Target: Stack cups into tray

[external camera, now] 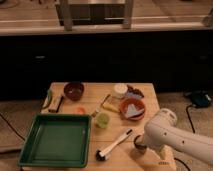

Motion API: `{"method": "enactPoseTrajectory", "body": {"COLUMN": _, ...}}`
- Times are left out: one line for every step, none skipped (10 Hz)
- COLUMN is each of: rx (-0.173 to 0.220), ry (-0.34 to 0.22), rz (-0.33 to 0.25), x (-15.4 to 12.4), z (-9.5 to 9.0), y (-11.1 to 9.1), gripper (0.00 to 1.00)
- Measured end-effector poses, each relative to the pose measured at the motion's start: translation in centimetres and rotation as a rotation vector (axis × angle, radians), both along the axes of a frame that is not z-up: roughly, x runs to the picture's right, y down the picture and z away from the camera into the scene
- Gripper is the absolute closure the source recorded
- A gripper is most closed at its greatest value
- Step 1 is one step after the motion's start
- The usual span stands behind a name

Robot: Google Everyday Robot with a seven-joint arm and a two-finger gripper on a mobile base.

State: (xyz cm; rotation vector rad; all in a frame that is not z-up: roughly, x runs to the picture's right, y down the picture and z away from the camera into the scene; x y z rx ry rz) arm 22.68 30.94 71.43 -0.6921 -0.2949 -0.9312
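The large green tray (59,141) lies at the front left of the wooden table. The pale lime green cup (102,120) stands upright just right of the tray's far right corner. My dark gripper is near the table's front right, partly covered by my white arm. It is open above the table, at the end of the arm that comes in from the right.
A dark red bowl (74,90) stands at the back left. A red-orange bowl with a grey cloth (132,108) is at the back right, with a white round container (120,89) behind it. A black-headed brush (114,145) lies between tray and arm. The table edge runs along the right.
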Motion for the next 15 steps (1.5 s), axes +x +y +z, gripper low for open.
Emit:
{"method": "enactPoseTrajectory", "body": {"rx": -0.001, "ry": 0.003, "rz": 0.002, "x": -0.1, "z": 0.2, "y": 0.0, "gripper": 0.2}}
{"method": "enactPoseTrajectory", "body": {"rx": -0.004, "ry": 0.006, "rz": 0.007, "x": -0.2, "z": 0.4, "y": 0.1, "gripper": 0.2}}
{"method": "enactPoseTrajectory", "body": {"rx": -0.005, "ry": 0.01, "rz": 0.01, "x": -0.1, "z": 0.5, "y": 0.2, "gripper": 0.2}}
{"method": "enactPoseTrajectory", "body": {"rx": -0.006, "ry": 0.015, "rz": 0.015, "x": -0.1, "z": 0.6, "y": 0.3, "gripper": 0.2}}
{"method": "enactPoseTrajectory", "body": {"rx": -0.009, "ry": 0.019, "rz": 0.019, "x": -0.1, "z": 0.7, "y": 0.3, "gripper": 0.2}}
{"method": "enactPoseTrajectory", "body": {"rx": -0.01, "ry": 0.023, "rz": 0.021, "x": 0.1, "z": 0.9, "y": 0.3, "gripper": 0.2}}
{"method": "enactPoseTrajectory", "body": {"rx": -0.012, "ry": 0.027, "rz": 0.025, "x": 0.2, "z": 1.0, "y": 0.3, "gripper": 0.21}}
{"method": "enactPoseTrajectory", "body": {"rx": -0.014, "ry": 0.033, "rz": 0.033, "x": 0.3, "z": 1.1, "y": 0.4, "gripper": 0.25}}
{"method": "enactPoseTrajectory", "body": {"rx": -0.016, "ry": 0.038, "rz": 0.038, "x": 0.4, "z": 1.2, "y": 0.4, "gripper": 0.26}}
{"method": "enactPoseTrajectory", "body": {"rx": -0.017, "ry": 0.04, "rz": 0.041, "x": 0.3, "z": 1.4, "y": 0.4, "gripper": 0.26}}
{"method": "enactPoseTrajectory", "body": {"rx": -0.019, "ry": 0.046, "rz": 0.043, "x": 0.5, "z": 1.5, "y": 0.4, "gripper": 0.26}}
{"method": "enactPoseTrajectory", "body": {"rx": -0.021, "ry": 0.05, "rz": 0.05, "x": 0.7, "z": 1.7, "y": 0.5, "gripper": 0.26}}
{"method": "enactPoseTrajectory", "body": {"rx": -0.022, "ry": 0.054, "rz": 0.056, "x": 0.9, "z": 1.7, "y": 0.6, "gripper": 0.27}}
{"method": "enactPoseTrajectory", "body": {"rx": -0.025, "ry": 0.06, "rz": 0.063, "x": 1.2, "z": 1.9, "y": 0.7, "gripper": 0.36}}
{"method": "enactPoseTrajectory", "body": {"rx": -0.028, "ry": 0.062, "rz": 0.066, "x": 1.3, "z": 2.1, "y": 0.8, "gripper": 0.39}}
